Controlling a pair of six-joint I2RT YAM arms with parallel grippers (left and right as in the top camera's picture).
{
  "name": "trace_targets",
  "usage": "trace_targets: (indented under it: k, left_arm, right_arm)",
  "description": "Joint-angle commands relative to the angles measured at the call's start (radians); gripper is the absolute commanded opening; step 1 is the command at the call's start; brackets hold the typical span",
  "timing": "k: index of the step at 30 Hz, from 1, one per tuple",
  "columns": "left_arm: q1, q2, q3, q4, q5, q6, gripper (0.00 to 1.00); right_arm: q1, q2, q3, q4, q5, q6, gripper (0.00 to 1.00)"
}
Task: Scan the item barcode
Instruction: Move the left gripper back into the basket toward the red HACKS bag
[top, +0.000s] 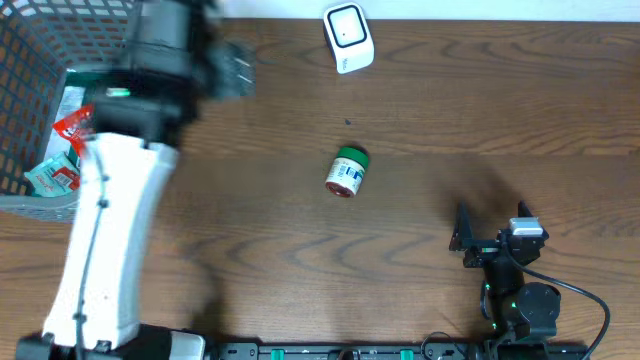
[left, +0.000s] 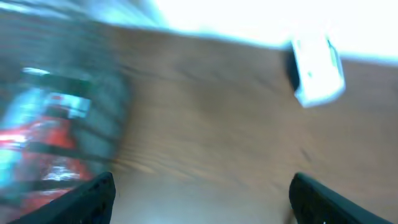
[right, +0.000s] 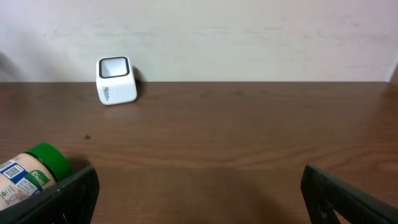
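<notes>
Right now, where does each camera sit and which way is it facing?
Overhead: above the table, looking straight down at left arm, right arm, jar, scanner, basket.
Left wrist: on the left arm, blurred, facing the scanner past the basket; open left hand fingers at the bottom corners.
Right wrist: low over the table, facing the wall; open right hand below, jar at left.
Shared: all three show the scanner.

white left arm (top: 110, 240), black right claw (right: 198, 183)

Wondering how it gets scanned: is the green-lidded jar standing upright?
No, the jar lies on its side in the middle of the table.
</notes>
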Motion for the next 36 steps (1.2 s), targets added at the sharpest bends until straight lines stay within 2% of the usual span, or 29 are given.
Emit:
trace_targets:
  k: [1, 6, 12, 21, 36]
  left_arm:
    - [0.172, -0.016, 0.076, -0.006, -0.039, 0.02, 0.89]
    - [0.417, -0.007, 0.079, 0.028, -0.031, -0.022, 0.89]
    - [0.571, 0.001, 0.077, 0.03, -0.031, -0.023, 0.89]
    - [0.65, 0.027, 0.06, 0.038, -0.031, -0.023, 0.89]
    - [0.65, 0.136, 0.06, 0.03, -0.031, -0.021, 0.9]
  right_arm:
    - [-0.004, -0.005, -0.002, -0.003, -0.001, -0.005, 0.99]
    - [-0.004, -0.005, -0.002, -0.003, -0.001, -0.005, 0.99]
    - [-0.004, -0.005, -0.002, -0.003, -0.001, -0.005, 0.99]
    - [-0.004, -0.005, -0.002, -0.003, -0.001, -0.005, 0.99]
    - [-0.004, -0.005, -0.002, -0.003, -0.001, -0.005, 0.99]
